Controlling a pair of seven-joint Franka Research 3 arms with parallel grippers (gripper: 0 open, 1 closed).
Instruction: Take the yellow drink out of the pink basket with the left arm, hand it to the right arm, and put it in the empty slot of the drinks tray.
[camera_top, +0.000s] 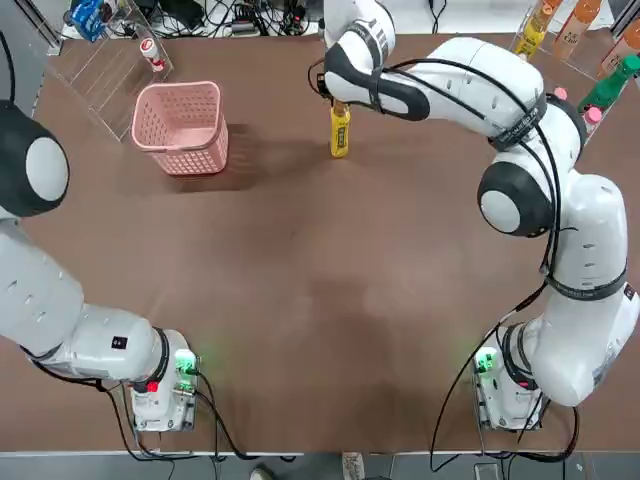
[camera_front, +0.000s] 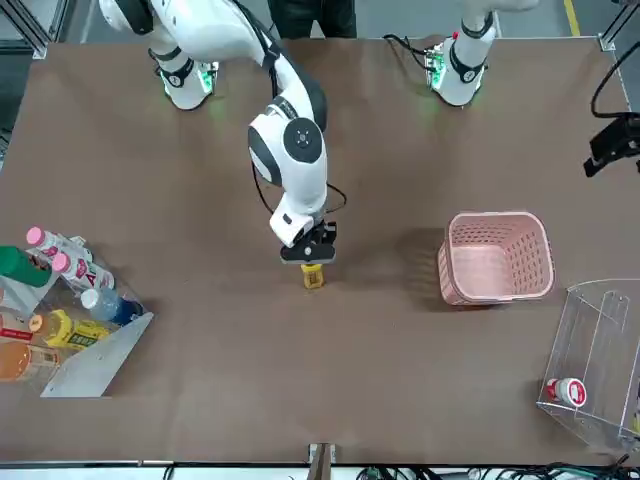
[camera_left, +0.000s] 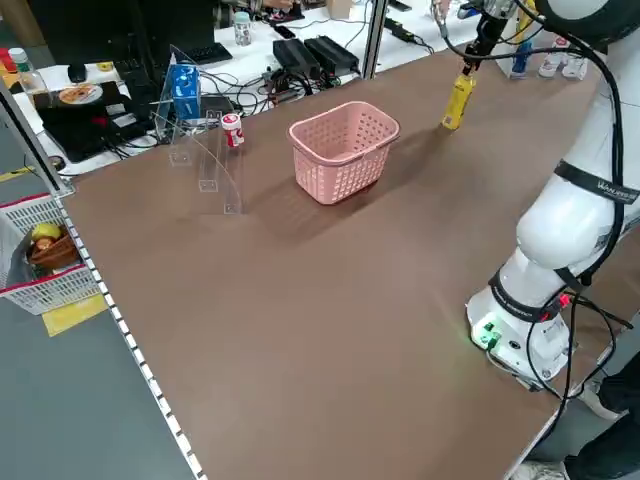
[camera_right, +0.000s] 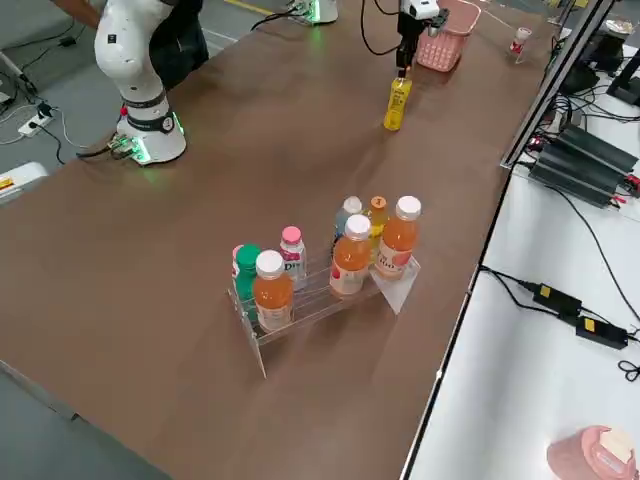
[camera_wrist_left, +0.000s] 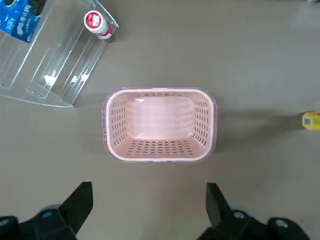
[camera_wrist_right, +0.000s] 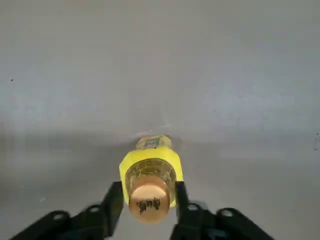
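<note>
Hanging toward nine o'clock, beyond the overhead picture's left edge: the left gripper (camera_wrist_left: 150, 212), fingers wide apart, on the basket's near side.

Ten o'clock, outer position: one clear acrylic box (camera_top: 118, 90), holding a small red-and-white bottle (camera_top: 152, 54); a blue packet (camera_top: 90, 17) at its far end.

Ten o'clock, inner position: one pale-pink lattice basket (camera_top: 181, 130), rounded rim uppermost, standing on the brown surface (camera_top: 300, 330) just beside the box.

Twelve o'clock: the right gripper (camera_wrist_right: 150, 192), fingers drawn narrow about one slim yellow drink bottle (camera_top: 340, 131), one finger to each side of its upper part, orange-brown cap toward the wrist. The bottle is outside the basket, at the basket's three o'clock and well apart from it.

Two o'clock: one slanted clear acrylic drinks tray (camera_right: 325, 302), with white-capped orange bottles (camera_right: 397, 237), a green bottle (camera_right: 247, 272), pink-capped bottles (camera_right: 292, 252), a blue bottle (camera_front: 112, 306) and an orange-capped yellow bottle (camera_front: 68, 330).
</note>
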